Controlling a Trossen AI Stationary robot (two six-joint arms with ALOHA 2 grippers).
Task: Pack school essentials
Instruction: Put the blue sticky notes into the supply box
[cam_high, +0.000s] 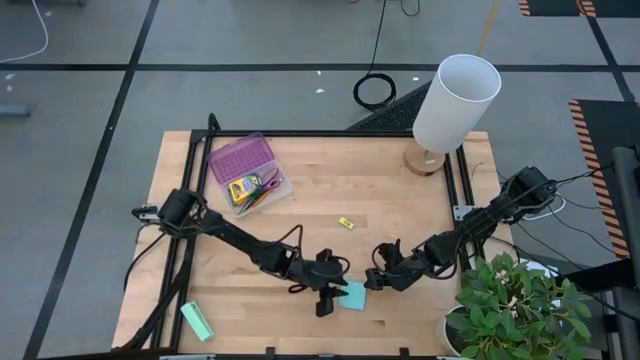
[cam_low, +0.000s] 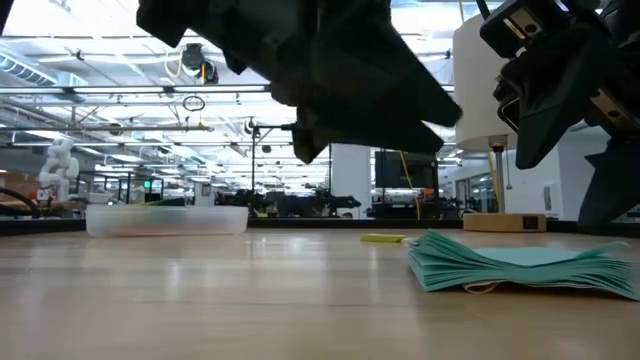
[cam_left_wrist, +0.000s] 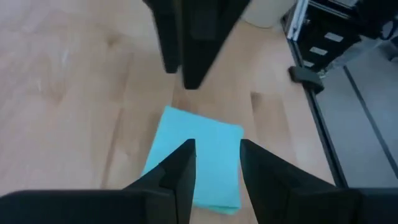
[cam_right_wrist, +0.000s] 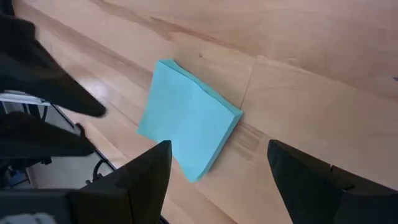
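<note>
Both arms, the left arm (cam_high: 235, 238) and the right arm (cam_high: 478, 228), are black all over, built of slim jointed links that thicken into blocky housings at the joints. Thin black cables loop loosely along the links and trail off the bases at the desk's edges. The left gripper (cam_left_wrist: 216, 167) and the right gripper (cam_right_wrist: 219, 171) end in flat, matte black fingers (cam_left_wrist: 180, 174) with slanted, wedge-like tips and plain, unmarked faces.
</note>
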